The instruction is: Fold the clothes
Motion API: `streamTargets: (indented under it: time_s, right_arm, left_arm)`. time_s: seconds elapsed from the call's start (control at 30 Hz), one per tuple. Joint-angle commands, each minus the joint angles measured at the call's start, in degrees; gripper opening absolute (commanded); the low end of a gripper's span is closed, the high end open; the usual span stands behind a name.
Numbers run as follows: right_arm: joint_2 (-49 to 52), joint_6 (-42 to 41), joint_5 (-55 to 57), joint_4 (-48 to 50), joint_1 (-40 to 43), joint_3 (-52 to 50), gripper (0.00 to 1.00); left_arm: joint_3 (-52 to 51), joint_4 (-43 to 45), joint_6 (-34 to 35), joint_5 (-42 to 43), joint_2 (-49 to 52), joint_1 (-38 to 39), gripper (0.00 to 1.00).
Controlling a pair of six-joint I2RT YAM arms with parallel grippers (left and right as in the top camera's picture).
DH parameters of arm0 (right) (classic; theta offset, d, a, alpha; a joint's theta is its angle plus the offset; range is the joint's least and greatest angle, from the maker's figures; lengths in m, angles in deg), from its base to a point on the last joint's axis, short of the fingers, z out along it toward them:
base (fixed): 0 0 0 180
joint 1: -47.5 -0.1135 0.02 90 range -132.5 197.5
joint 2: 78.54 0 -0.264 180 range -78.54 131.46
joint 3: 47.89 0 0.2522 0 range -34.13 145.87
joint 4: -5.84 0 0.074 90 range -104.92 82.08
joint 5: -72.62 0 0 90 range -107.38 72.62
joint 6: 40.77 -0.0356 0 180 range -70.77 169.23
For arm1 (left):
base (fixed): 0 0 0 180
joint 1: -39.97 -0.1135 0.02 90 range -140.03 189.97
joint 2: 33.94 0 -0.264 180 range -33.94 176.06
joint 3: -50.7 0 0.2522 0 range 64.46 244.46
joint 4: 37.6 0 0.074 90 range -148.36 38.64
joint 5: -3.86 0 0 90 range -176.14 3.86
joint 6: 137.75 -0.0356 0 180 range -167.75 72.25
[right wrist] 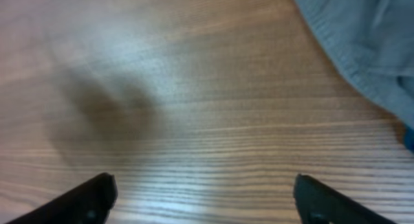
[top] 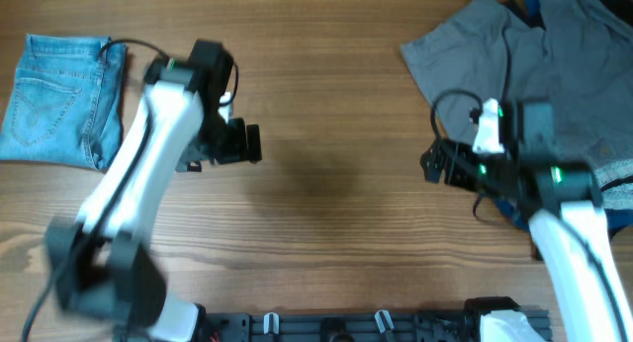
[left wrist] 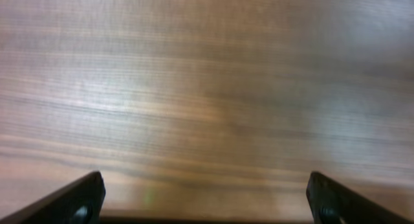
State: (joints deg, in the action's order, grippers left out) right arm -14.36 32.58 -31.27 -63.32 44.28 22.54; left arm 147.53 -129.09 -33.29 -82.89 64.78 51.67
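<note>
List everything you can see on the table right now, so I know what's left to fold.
jeans: one, light blue, folded, far left of the table
grey garment: one, grey, lying rumpled at the far right
dark-blue garment: one, dark blue, mostly hidden under the grey garment, showing at its far edge
table: one, brown wood, bare across the middle
left arm: one, white and black, reaching in beside the jeans
right arm: one, white and black, over the near edge of the grey garment
left claw: one, black, open over bare wood
right claw: one, black, open, just left of the grey garment
</note>
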Motion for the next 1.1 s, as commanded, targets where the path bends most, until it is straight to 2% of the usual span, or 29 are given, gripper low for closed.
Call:
streamTargets:
  time_s: [0.0, 0.07, 0.13, 0.2, 0.27, 0.6, 0.73, 0.8, 0.9, 0.97, 1.07]
  right_arm:
    - [-12.9, 0.2, 3.2, 4.6, -0.1, -6.0, 1.00]
    - [-19.8, 0.0, 7.8, 6.3, -0.1, -8.5, 0.99]
    - [-25.5, -0.5, 10.7, 6.6, -0.1, -10.3, 1.00]
    - [-28.1, -0.5, 10.7, 5.8, -0.1, -10.5, 1.00]
    - [-27.9, -0.4, 9.8, 5.0, -0.1, -10.5, 1.00]
    - [-23.9, -0.3, 10.0, 5.0, -1.6, -10.5, 1.00]
    - [-30.8, 0.2, 10.3, 3.9, -3.9, -10.5, 1.00]
    - [-35.8, 3.6, 12.0, 4.5, -3.9, -10.8, 1.00]
    - [-44.9, 12.8, 10.0, 12.6, -4.0, -16.9, 1.00]
    - [-52.2, 13.6, 9.6, 22.3, -4.0, -27.4, 1.00]
    - [-59.8, 11.7, 8.7, 42.3, -4.0, -42.4, 1.00]
  left_arm:
    - [-16.4, 15.2, 2.8, -0.4, -21.6, 2.1, 1.00]
    - [-26.3, 25.5, 4.0, -3.0, -33.9, 3.2, 1.00]
    - [-33.5, 32.2, 4.2, -4.4, -43.4, 3.5, 1.00]
    - [-38.4, 35.3, 4.2, -4.4, -51.4, 3.5, 1.00]
    - [-39.0, 35.3, 4.2, -4.4, -55.9, 3.5, 1.00]
    - [-39.0, 33.1, 4.2, -4.4, -57.3, 3.5, 1.00]
    - [-39.0, 33.1, 4.2, -4.4, -57.3, 3.5, 1.00]
    - [-39.0, 33.1, 4.2, -4.4, -57.3, 3.5, 1.00]
    - [-39.0, 33.1, 4.2, -4.4, -57.3, 3.5, 1.00]
    - [-39.0, 33.1, 4.2, -4.4, -57.3, 3.5, 1.00]
    - [-39.0, 33.1, 4.2, -4.4, -57.3, 3.5, 1.00]
